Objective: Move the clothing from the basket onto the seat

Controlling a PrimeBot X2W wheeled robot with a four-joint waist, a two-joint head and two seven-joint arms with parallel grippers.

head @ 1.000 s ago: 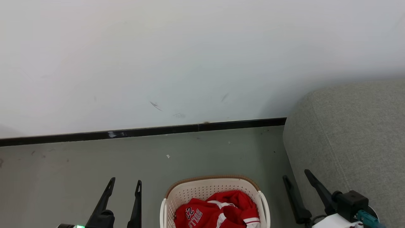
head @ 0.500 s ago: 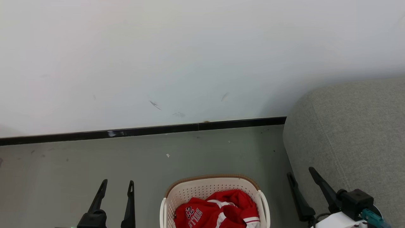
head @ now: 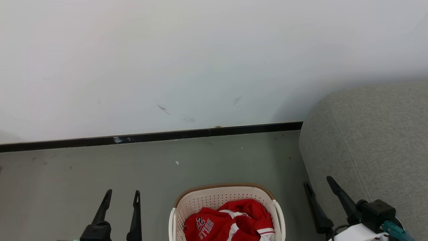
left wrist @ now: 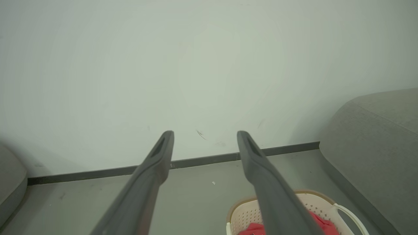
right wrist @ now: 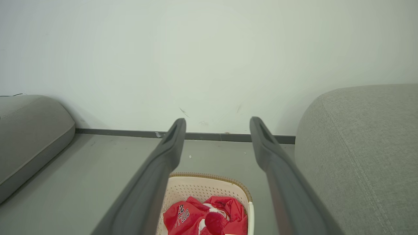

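Observation:
The cream perforated basket (head: pixel 214 201) with a brown rim stands on the floor at the bottom centre, holding the red clothing (head: pixel 230 222), a jersey lettered "BULLS". The grey seat (head: pixel 371 144) rises to its right. My left gripper (head: pixel 122 194) hangs open left of the basket, nothing between its fingers. On the other side, in front of the seat's arm, my right gripper (head: pixel 317 182) is open and empty. The right wrist view looks down on the basket (right wrist: pixel 209 187), the clothing (right wrist: pixel 209 217), the seat (right wrist: pixel 362 147) and its gripper (right wrist: pixel 217 122). The left wrist view shows that gripper (left wrist: pixel 205 135), the basket (left wrist: pixel 313 202) and the seat (left wrist: pixel 375 147).
A white wall with a black baseboard (head: pixel 150 138) closes off the grey floor behind the basket. A second grey cushioned piece (right wrist: pixel 29 133) lies at the left in the right wrist view. Open floor (head: pixel 100 170) stretches left of the basket.
The left gripper slid a little left and down in the head view, and the right gripper shifted slightly right. Both stayed open. The basket and clothing kept their place.

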